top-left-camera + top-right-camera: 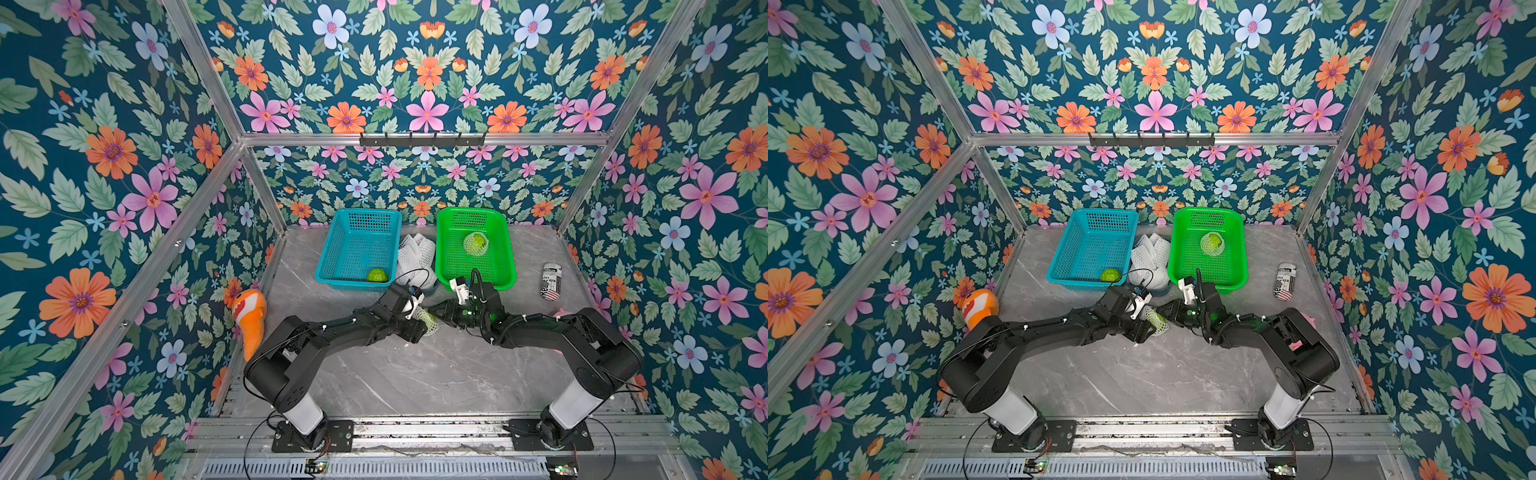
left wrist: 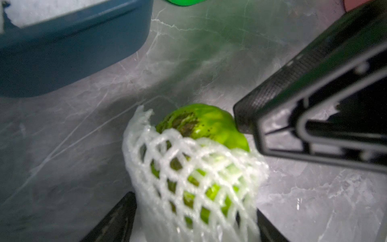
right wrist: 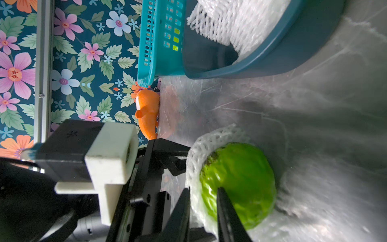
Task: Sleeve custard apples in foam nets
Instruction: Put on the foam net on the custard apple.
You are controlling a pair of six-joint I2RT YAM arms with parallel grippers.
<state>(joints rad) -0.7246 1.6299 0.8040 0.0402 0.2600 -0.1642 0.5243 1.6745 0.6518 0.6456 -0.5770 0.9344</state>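
Just beyond custard apple (image 3: 240,184), teal tub (image 3: 272,58).

Dark teal wallpaper with pink, orange and pale blue flowers (image 1: 428,83) covers all three walls, framed by silver aluminium struts (image 1: 203,70). A black hook rail (image 1: 422,140) sits on the rear crossbar (image 1: 291,138). The grey marble-veined tabletop (image 1: 395,374) gleams under even light.

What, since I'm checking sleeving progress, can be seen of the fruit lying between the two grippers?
The fruit is bright green and roundish, with a dark brown patch at its bare end. It lies on the grey table, partly inside a white foam net. The left gripper flanks the netted part; the right gripper reaches its bare end.
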